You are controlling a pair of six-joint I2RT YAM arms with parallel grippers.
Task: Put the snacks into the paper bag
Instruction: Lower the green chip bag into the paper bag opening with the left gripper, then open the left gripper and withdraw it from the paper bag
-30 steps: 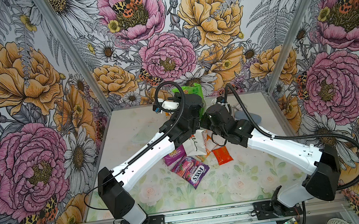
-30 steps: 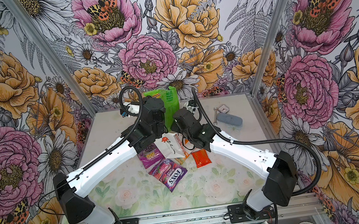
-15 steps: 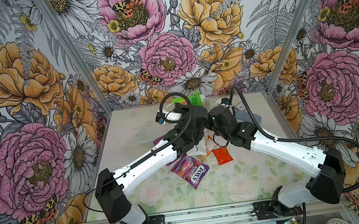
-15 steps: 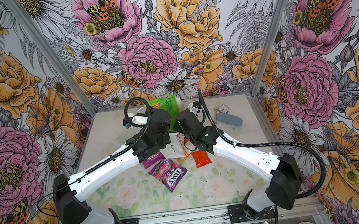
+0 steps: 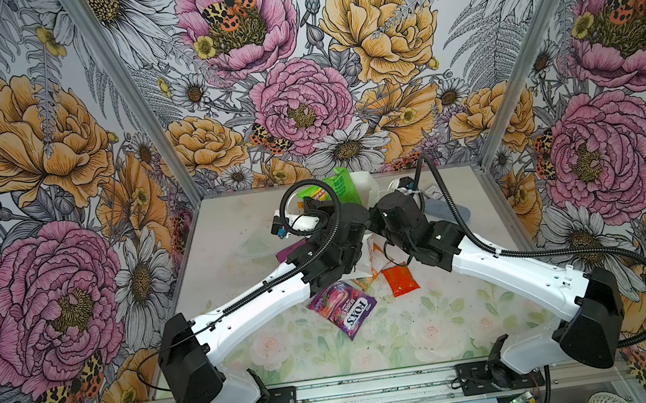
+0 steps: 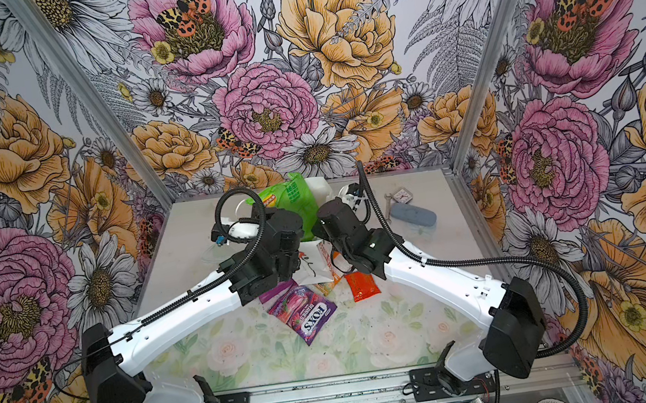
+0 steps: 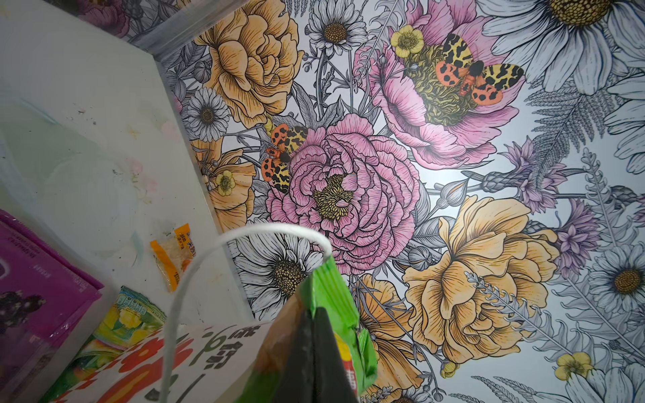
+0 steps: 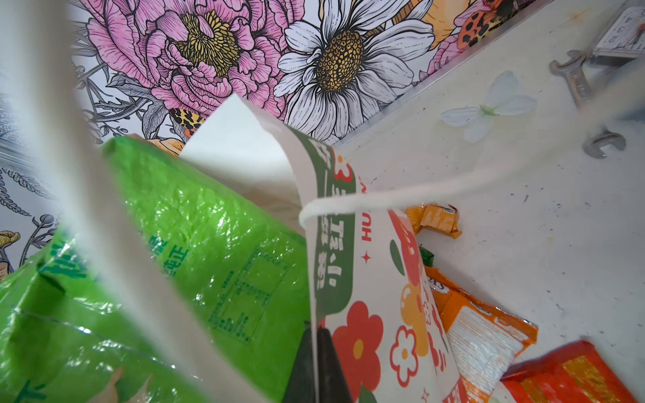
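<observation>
L gripper point(image 7: 312, 324) clamps green packet point(image 7: 333, 293) by its edge; looks light, slick, floppy. R gripper point(image 8: 316, 340) pinches paper bag point(image 8: 363, 307) wall. Thin paper prob. creases, so hold near rim.

Snacks point(image 5: 342, 307), wrench point(image 8: 577, 83) on table point(image 5: 232, 230)

A wrench point(image 6: 387, 205), a clock point(image 6: 401, 194) and a grey oblong case point(image 6: 415, 213) lay close together at the table's point(image 6: 183, 236) far right corner.

White flower-printed paper bag point(image 6: 312, 263) stands open; green plastic packet point(image 6: 292, 200) protrudes from mouth; purple FOX'S packet point(image 6: 304, 315) lies flat nearby.
</observation>
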